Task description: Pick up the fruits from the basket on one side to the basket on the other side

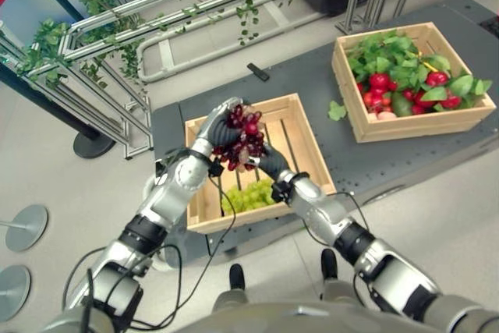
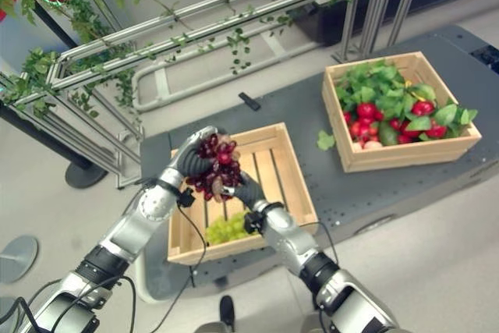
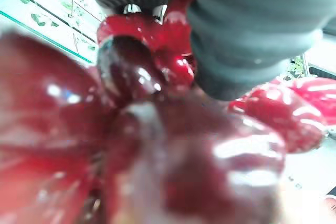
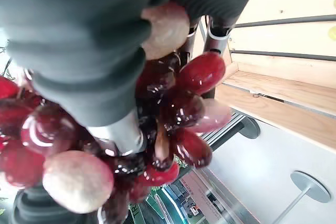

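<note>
Holding a bunch of red grapes (image 1: 243,139) above the near crate (image 1: 306,144), both hands meet: your left hand (image 1: 219,132) curls round it from the left, your right hand (image 1: 269,163) seemingly grips from below. Green grapes (image 1: 251,194) lie in that crate. On the bench (image 1: 390,163), well apart, the far crate (image 1: 421,124) carries red fruit and leaves.

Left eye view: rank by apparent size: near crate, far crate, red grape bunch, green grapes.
1. near crate and far crate: look alike, unranked.
2. red grape bunch, held up nearer the camera, so unsure.
3. green grapes, partly hidden by the right hand.
</note>
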`<state>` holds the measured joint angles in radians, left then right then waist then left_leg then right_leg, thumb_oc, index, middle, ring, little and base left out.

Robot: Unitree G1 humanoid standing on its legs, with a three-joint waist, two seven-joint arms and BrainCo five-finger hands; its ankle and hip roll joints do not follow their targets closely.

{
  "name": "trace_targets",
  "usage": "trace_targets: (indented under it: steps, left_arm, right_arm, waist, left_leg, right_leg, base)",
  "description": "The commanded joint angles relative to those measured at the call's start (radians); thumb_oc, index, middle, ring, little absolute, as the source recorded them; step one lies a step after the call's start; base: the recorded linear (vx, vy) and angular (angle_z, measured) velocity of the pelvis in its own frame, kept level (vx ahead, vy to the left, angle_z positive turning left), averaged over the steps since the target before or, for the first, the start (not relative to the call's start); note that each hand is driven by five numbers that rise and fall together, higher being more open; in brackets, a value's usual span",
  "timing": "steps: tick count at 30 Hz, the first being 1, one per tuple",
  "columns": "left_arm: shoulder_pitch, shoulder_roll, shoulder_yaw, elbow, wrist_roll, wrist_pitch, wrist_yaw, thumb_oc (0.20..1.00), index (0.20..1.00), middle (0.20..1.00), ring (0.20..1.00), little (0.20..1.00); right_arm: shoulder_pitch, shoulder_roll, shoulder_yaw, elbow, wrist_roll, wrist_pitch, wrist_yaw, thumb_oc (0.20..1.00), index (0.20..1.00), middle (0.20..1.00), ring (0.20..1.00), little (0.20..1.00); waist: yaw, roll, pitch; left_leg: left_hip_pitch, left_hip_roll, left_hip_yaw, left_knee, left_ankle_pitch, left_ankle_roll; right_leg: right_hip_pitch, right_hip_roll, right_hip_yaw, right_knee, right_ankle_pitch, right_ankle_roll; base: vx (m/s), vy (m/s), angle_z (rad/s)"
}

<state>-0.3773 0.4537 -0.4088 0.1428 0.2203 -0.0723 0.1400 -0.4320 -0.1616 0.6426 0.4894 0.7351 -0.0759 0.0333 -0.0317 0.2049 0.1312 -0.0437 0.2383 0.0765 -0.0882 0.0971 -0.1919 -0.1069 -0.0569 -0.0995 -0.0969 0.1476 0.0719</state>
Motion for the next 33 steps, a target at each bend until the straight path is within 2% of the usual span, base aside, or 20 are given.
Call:
trace_targets:
  steps: [1, 10, 12, 13, 14, 15, 16, 23, 28, 30, 33]
  left_arm:
    - [-0.064, -0.018, -0.01, -0.039, -0.052, -0.055, 0.027, 0.2, 0.2, 0.2, 0.2, 0.2]
    - [-0.05, -0.027, -0.005, -0.045, -0.099, -0.061, 0.029, 0.203, 0.203, 0.203, 0.203, 0.203]
    - [-0.045, -0.029, -0.001, -0.044, -0.121, -0.066, 0.025, 0.498, 0.498, 0.498, 0.498, 0.498]
    - [-0.045, -0.029, -0.001, -0.044, -0.121, -0.066, 0.025, 0.498, 0.498, 0.498, 0.498, 0.498]
    - [-0.044, -0.031, -0.001, -0.043, -0.13, -0.066, 0.023, 0.589, 0.589, 0.589, 0.589, 0.589]
    - [-0.041, -0.033, -0.001, -0.041, -0.144, -0.068, 0.023, 0.827, 0.827, 0.827, 0.827, 0.827]
    - [-0.039, -0.035, -0.001, -0.039, -0.15, -0.07, 0.024, 1.0, 1.0, 1.0, 1.0, 1.0]
    - [-0.014, -0.047, 0.009, -0.036, -0.227, -0.085, 0.033, 1.0, 1.0, 1.0, 1.0, 1.0]
    - [0.012, -0.076, 0.021, -0.032, -0.372, -0.113, 0.037, 1.0, 1.0, 1.0, 1.0, 1.0]
    - [0.045, -0.104, 0.032, -0.04, -0.498, -0.142, 0.034, 1.0, 1.0, 1.0, 1.0, 1.0]
    - [0.071, -0.124, 0.04, -0.047, -0.578, -0.157, 0.035, 1.0, 1.0, 1.0, 1.0, 1.0]
  right_arm:
    - [-0.101, 0.143, -0.022, 0.026, -0.014, -0.056, 0.003, 0.2, 0.2, 0.2, 0.2, 0.2]
    - [-0.098, 0.141, -0.026, 0.037, -0.018, -0.058, -0.004, 0.2, 0.2, 0.2, 0.2, 0.2]
    - [-0.094, 0.138, -0.028, 0.031, -0.018, -0.057, -0.005, 0.2, 0.2, 0.2, 0.2, 0.2]
    - [-0.094, 0.138, -0.028, 0.03, -0.018, -0.057, -0.005, 0.2, 0.2, 0.2, 0.2, 0.2]
    - [-0.092, 0.136, -0.028, 0.03, -0.019, -0.056, -0.004, 0.2, 0.2, 0.2, 0.2, 0.2]
    - [-0.092, 0.137, -0.029, 0.032, -0.02, -0.056, -0.005, 0.2, 0.2, 0.2, 0.2, 0.2]
    - [-0.091, 0.137, -0.028, 0.034, -0.022, -0.057, -0.005, 0.2, 0.2, 0.2, 0.2, 0.2]
    - [-0.08, 0.133, -0.028, 0.034, -0.023, -0.057, -0.009, 0.2, 0.2, 0.2, 0.2, 0.2]
    - [-0.075, 0.133, -0.028, 0.038, -0.028, -0.061, -0.012, 0.2, 0.2, 0.2, 0.2, 0.2]
    - [-0.069, 0.132, -0.03, 0.043, -0.031, -0.068, -0.019, 0.2, 0.2, 0.2, 0.2, 0.2]
    - [-0.064, 0.128, -0.033, 0.043, -0.04, -0.077, -0.028, 0.2, 0.2, 0.2, 0.2, 0.2]
  waist:
    - [0.012, -0.033, -0.024]
    - [0.015, -0.037, -0.025]
    - [0.015, -0.038, -0.025]
    - [0.015, -0.038, -0.025]
    - [0.015, -0.039, -0.025]
    - [0.015, -0.039, -0.026]
    - [0.015, -0.039, -0.026]
    - [0.018, -0.043, -0.027]
    - [0.019, -0.044, -0.026]
    - [0.021, -0.045, -0.023]
    - [0.022, -0.048, -0.019]
  left_leg:
    - [-0.071, -0.047, -0.026, 0.058, -0.027, 0.028]
    - [-0.068, -0.047, -0.028, 0.058, -0.025, 0.027]
    - [-0.07, -0.047, -0.03, 0.058, -0.024, 0.027]
    - [-0.07, -0.047, -0.03, 0.058, -0.024, 0.027]
    - [-0.071, -0.047, -0.031, 0.058, -0.024, 0.026]
    - [-0.071, -0.048, -0.032, 0.058, -0.024, 0.026]
    - [-0.072, -0.048, -0.032, 0.059, -0.024, 0.026]
    - [-0.073, -0.046, -0.038, 0.06, -0.02, 0.024]
    - [-0.076, -0.045, -0.041, 0.061, -0.016, 0.022]
    - [-0.079, -0.043, -0.047, 0.061, -0.011, 0.02]
    - [-0.081, -0.042, -0.052, 0.063, -0.009, 0.018]
  right_leg:
    - [0.115, 0.003, -0.032, 0.034, -0.231, 0.028]
    - [0.12, 0.004, -0.032, 0.034, -0.231, 0.027]
    - [0.12, 0.005, -0.033, 0.034, -0.232, 0.026]
    - [0.119, 0.005, -0.033, 0.034, -0.232, 0.026]
    - [0.119, 0.005, -0.034, 0.035, -0.232, 0.026]
    - [0.118, 0.006, -0.034, 0.036, -0.233, 0.026]
    - [0.118, 0.007, -0.034, 0.037, -0.233, 0.025]
    - [0.121, 0.012, -0.039, 0.038, -0.237, 0.023]
    - [0.12, 0.014, -0.043, 0.041, -0.238, 0.021]
    - [0.12, 0.017, -0.047, 0.045, -0.24, 0.019]
    - [0.121, 0.021, -0.053, 0.048, -0.243, 0.016]
  base:
    - [0.0, 0.0, 0.0]
    - [0.0, 0.0, 0.0]
    - [0.0, 0.0, 0.0]
    - [0.0, 0.0, 0.0]
    - [0.0, 0.0, 0.0]
    - [0.0, 0.0, 0.0]
    - [-0.01, -0.009, 0.03]
    - [-0.01, -0.013, 0.05]
    - [0.0, -0.003, 0.01]
    - [-0.01, -0.016, 0.01]
    - [-0.02, -0.031, 0.02]
